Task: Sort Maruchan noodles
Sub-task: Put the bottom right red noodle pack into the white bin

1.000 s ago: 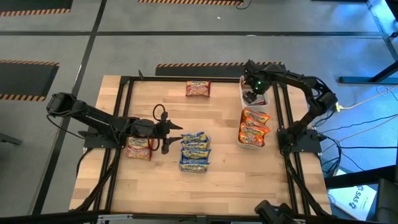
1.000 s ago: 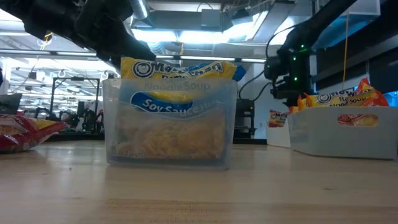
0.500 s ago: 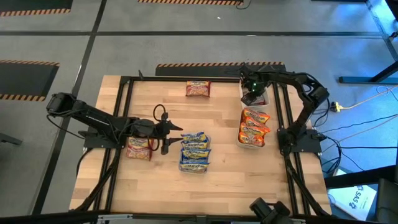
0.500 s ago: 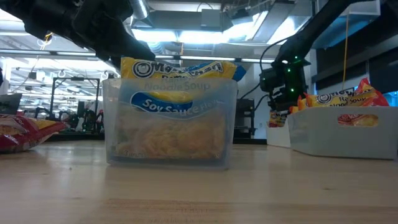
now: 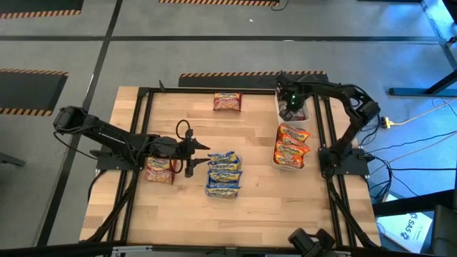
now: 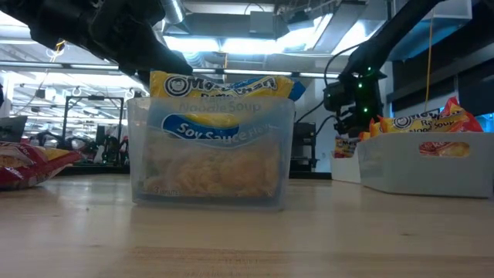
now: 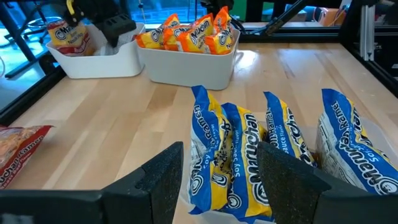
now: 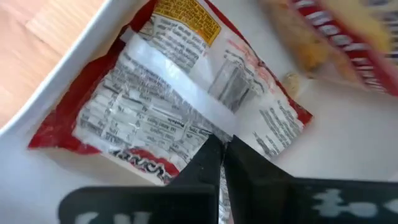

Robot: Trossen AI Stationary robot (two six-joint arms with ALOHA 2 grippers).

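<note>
High view: right gripper sits over the white bin at upper right of the table; only the right wrist view shows its fingers pressed together, pinching the back seam of a dark red packet lying in that bin. Left gripper, fingers spread, hovers beside the blue packets at centre. Orange packets fill the adjacent bin.

Wood table w/ black frame rails along its edges. 2 white bins sit side by side at 1 side; 1 clear bin near mid-table. Grey floor w/ striped hazard tape.
</note>
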